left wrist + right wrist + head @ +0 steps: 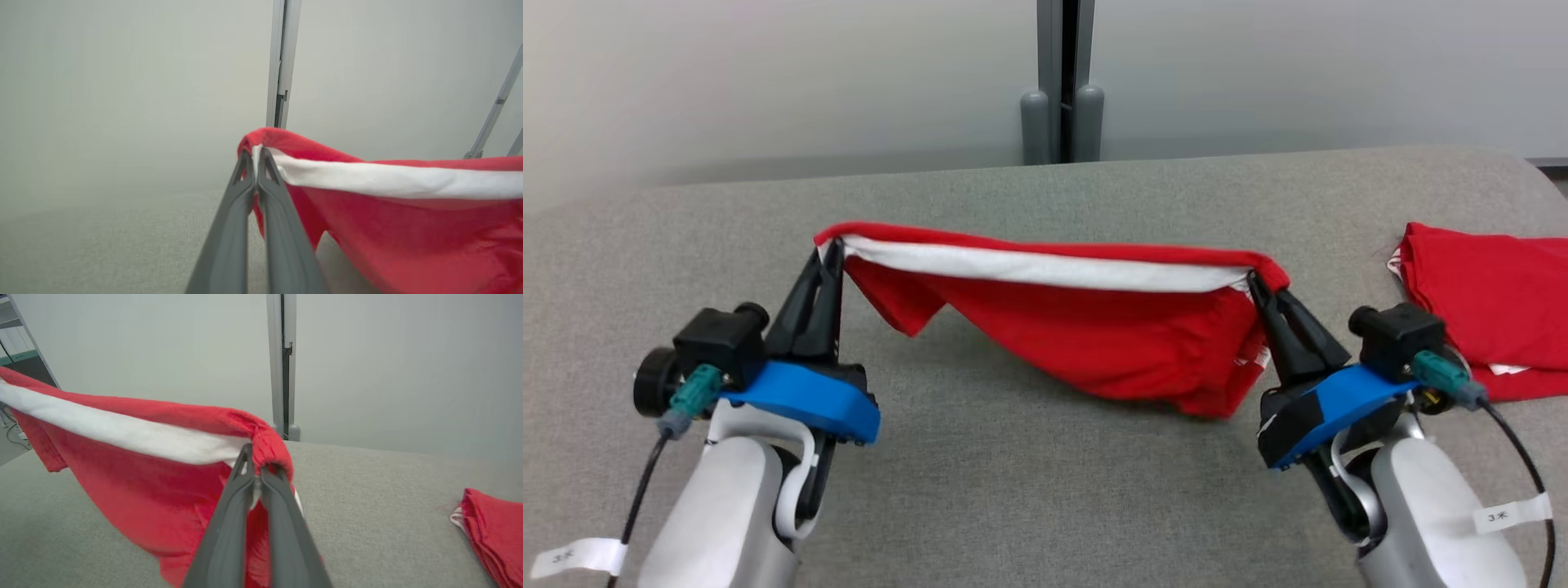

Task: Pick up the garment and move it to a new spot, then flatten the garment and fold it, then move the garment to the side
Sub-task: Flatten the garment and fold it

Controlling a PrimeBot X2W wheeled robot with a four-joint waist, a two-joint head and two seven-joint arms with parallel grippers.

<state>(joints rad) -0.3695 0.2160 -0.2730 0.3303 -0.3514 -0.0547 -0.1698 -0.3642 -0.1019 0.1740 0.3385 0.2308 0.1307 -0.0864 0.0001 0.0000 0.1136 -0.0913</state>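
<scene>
Red garment point(1094, 335) held up off the grey fabric-covered worktop point(1013, 490), stretched between both arms across the middle of the head view. Left end effector point(832, 251) has its fingers pressed together, pinching the garment's upper left corner; in the left wrist view the two dark fingers meet at the tips with the white band point(388, 181) and the red edge caught between them. Right end effector point(1252, 282) is also closed, pinching the upper right corner; in the right wrist view the red edge wraps over the fingertips and white cloth shows in the narrow slit between the fingers. The top edge runs nearly straight from one grip to the other, with a slight sag toward the right, red hem on top and the white band just under it. The body of the garment hangs below that edge in loose folds, deepest toward the right side, its lowest point close to the worktop just left of the right end effector; contact with the surface cannot be told. A short flap hangs down near the left grip. A second folded red garment point(1494, 302) lies flat on the worktop at the far right, well apart from the held one, with a bit of white at its edge. Behind the worktop, a grey upright post point(1062, 82) stands between pale wall panels. Both forearms are pale with blue wrist mounts.
</scene>
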